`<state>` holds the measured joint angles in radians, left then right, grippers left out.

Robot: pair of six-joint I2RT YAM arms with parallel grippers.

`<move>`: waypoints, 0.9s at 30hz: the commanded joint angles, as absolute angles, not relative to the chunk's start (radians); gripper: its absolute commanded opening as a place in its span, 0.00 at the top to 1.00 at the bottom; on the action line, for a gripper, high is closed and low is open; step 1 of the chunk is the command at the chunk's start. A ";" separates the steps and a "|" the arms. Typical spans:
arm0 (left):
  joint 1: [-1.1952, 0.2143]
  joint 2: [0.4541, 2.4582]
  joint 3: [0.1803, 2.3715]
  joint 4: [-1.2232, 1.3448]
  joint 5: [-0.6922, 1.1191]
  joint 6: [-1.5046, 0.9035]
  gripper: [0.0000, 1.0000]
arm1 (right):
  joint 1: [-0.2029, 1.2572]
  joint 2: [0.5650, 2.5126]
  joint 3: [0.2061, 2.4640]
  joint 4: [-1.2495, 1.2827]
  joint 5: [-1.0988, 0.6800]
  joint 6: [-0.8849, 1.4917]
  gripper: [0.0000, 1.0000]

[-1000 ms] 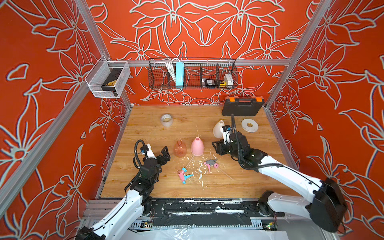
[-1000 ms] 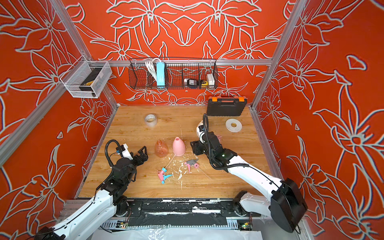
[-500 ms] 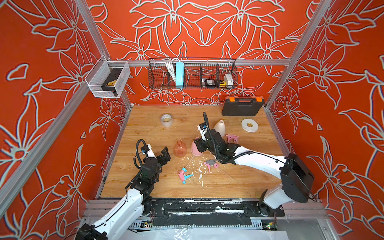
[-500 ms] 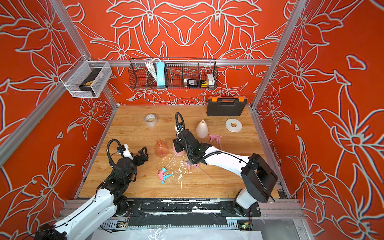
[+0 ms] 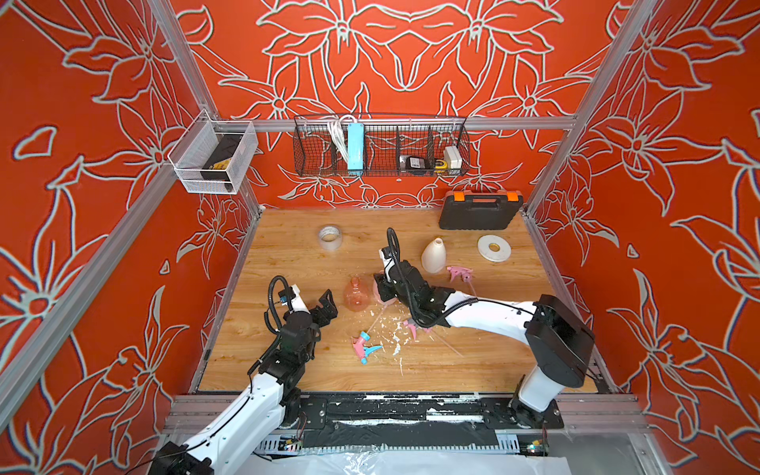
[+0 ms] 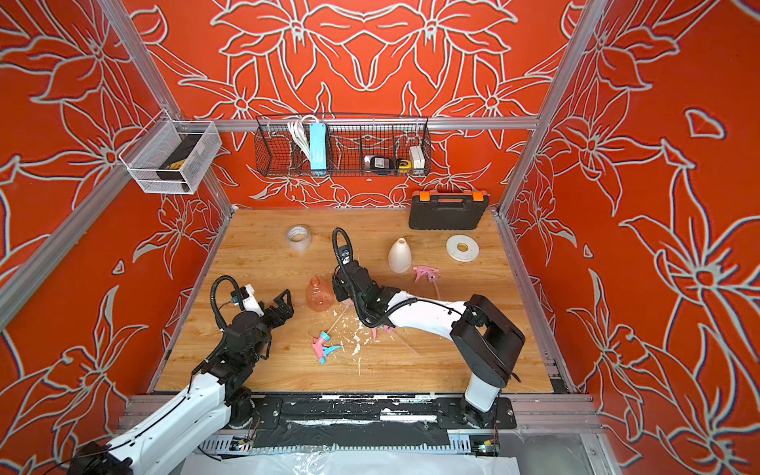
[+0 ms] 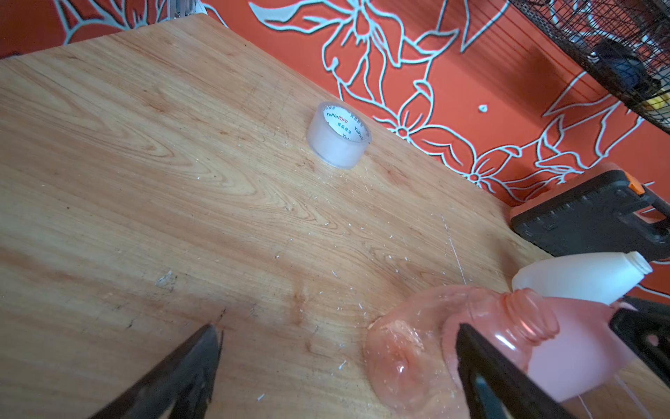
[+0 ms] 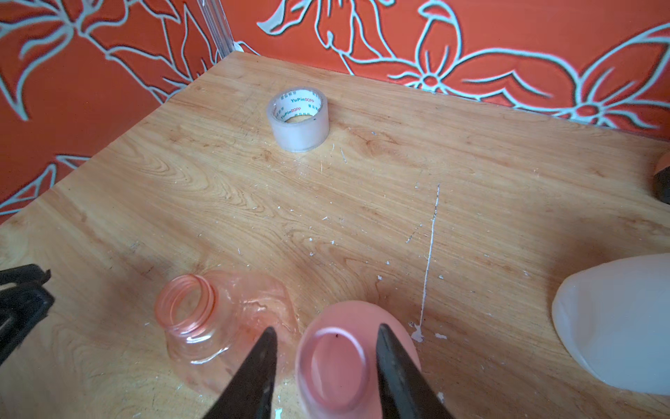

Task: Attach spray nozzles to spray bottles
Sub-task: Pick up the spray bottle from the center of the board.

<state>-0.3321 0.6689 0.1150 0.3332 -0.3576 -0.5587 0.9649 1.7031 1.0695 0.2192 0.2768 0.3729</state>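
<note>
Orange floral walls (image 5: 103,123), wooden tabletop (image 5: 288,263)

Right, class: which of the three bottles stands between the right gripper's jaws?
The opaque pink bottle; the transparent orange-pink bottle stands beside it, outside the jaws, the white bottle farther off.

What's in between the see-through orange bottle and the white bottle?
The pink bottle, between the see-through orange bottle and the white bottle, with the fingers of the right gripper either side. The right wrist view shows it.

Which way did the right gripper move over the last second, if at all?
Yes. In a top view the right gripper has left the white bottle and swung toward the robot's left, now straddling the pink bottle.
</note>
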 commanded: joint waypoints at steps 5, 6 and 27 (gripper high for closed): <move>-0.328 0.670 0.104 0.363 -0.361 -0.563 0.03 | 0.969 1.738 1.101 0.244 0.331 0.367 0.60; -0.328 0.670 0.105 0.363 -0.360 -0.563 0.03 | 0.969 1.739 1.104 0.245 0.331 0.365 0.61; -0.328 0.649 0.080 0.384 -0.365 -0.574 0.03 | 0.972 1.734 1.109 0.237 0.329 0.358 0.76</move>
